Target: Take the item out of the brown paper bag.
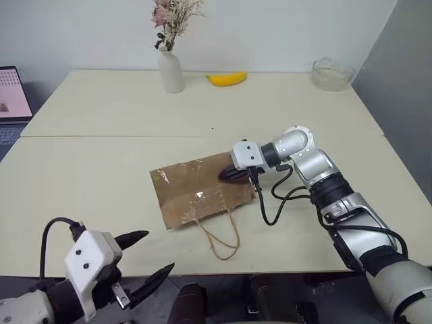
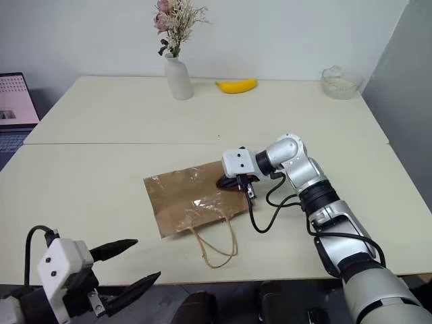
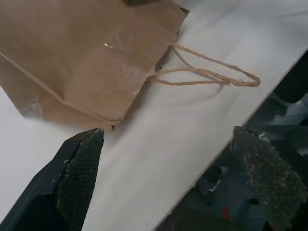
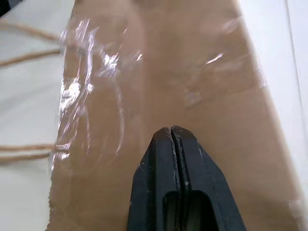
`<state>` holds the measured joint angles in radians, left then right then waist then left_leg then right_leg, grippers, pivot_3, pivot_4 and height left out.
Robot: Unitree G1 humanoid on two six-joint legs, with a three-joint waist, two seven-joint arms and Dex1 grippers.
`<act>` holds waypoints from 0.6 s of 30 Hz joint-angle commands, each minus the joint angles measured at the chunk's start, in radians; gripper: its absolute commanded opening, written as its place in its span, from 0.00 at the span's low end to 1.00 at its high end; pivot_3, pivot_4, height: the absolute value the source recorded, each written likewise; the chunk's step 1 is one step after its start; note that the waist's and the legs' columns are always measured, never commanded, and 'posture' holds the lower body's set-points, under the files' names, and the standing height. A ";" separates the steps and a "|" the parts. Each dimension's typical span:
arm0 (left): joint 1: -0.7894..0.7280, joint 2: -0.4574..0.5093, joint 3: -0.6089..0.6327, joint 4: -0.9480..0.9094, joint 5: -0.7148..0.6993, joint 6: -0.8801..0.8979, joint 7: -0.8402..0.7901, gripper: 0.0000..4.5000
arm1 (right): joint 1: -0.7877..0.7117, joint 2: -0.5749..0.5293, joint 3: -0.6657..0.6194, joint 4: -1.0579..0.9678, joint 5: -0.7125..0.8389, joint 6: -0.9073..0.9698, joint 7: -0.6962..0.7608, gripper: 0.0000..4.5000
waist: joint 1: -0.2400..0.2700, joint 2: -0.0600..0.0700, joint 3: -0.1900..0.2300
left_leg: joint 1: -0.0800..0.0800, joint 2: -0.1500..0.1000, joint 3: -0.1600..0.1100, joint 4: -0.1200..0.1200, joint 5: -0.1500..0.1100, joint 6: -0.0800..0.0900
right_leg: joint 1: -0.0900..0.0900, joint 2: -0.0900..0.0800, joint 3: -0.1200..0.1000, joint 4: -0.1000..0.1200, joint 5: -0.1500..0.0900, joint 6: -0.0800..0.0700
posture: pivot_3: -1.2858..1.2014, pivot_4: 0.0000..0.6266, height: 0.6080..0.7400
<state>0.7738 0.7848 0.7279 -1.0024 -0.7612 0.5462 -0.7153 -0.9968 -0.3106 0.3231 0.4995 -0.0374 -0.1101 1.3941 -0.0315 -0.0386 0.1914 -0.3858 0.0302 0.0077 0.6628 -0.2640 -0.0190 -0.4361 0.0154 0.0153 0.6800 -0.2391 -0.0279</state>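
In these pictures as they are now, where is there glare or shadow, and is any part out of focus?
Right wrist view: white glare streaks on the brown paper bag, as from clear tape; the shut right gripper is close and soft. Left wrist view: the open left gripper looks blurred, and the loop handles cast a faint shadow. Left eye view: even light, with a small shine on the bag.

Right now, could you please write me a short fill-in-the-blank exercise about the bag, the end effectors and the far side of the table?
1. The brown paper bag lies ____ on the table.
2. The right end effector, above the bag, is ____.
3. The left end effector is ____.
4. Right of the white vase lies a yellow ____.

Missing words: flat; shut; open; banana
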 commanded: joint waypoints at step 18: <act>-0.606 0.168 -0.729 0.399 0.623 -0.543 -0.282 1.00 | 0.592 -0.442 -0.172 -0.986 0.386 0.756 -0.141 0.65 | 0.004 0.004 0.002 | 0.007 0.000 -0.002 -0.001 -0.002 -0.002 | 0.011 -0.001 -0.002 -0.006 -0.002 0.002 | 0.52 0.24 1.00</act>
<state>0.1919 0.9666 0.0390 -0.6189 -0.1664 0.0485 -0.9861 -0.4043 -0.7380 0.1952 -0.4287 0.3192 0.6236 1.2773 -0.0273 -0.0349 0.1936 -0.3793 0.0296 0.0068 0.6612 -0.2656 -0.0213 -0.4251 0.0142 0.0144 0.6735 -0.2408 -0.0258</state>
